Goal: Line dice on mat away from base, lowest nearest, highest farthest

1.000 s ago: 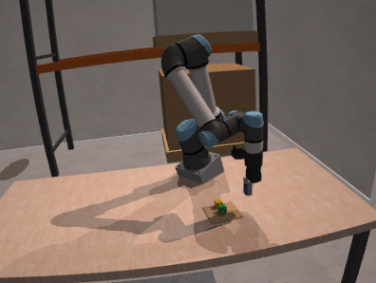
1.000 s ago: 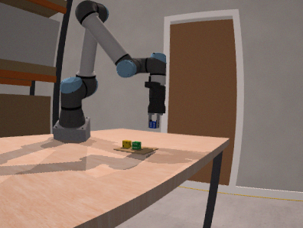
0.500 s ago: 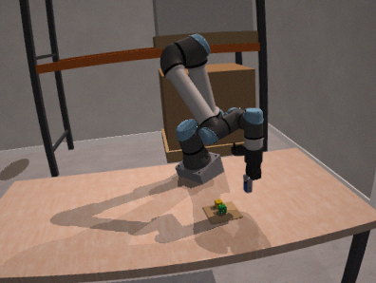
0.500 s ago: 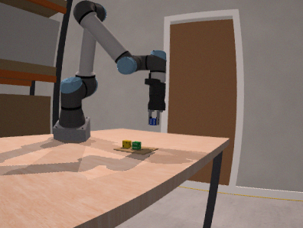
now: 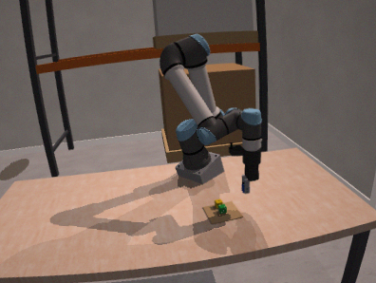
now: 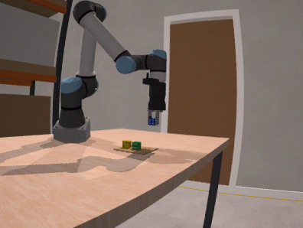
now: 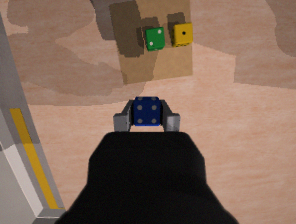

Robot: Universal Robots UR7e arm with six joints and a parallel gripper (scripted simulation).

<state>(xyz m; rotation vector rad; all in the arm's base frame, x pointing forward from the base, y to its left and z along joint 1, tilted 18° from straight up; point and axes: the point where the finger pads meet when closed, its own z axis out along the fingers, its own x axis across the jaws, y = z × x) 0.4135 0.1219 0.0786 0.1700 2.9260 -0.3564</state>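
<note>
Top: claw gripping blue die above wooden counter; flat tan mat at 7 o'clock.
Exterior: yellow die, green die on mat.
Wrist: blue shows four dots; green, two, slanting 1-to-7 o'clock; yellow, one, at green's 3 o'clock.

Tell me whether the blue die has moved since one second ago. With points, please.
Yes, slightly upward: in the exterior view, the blue die (image 5: 244, 185) (image 6: 151, 121) (image 7: 147, 112) sits a little higher against the white door frame (image 6: 238, 76).
</note>
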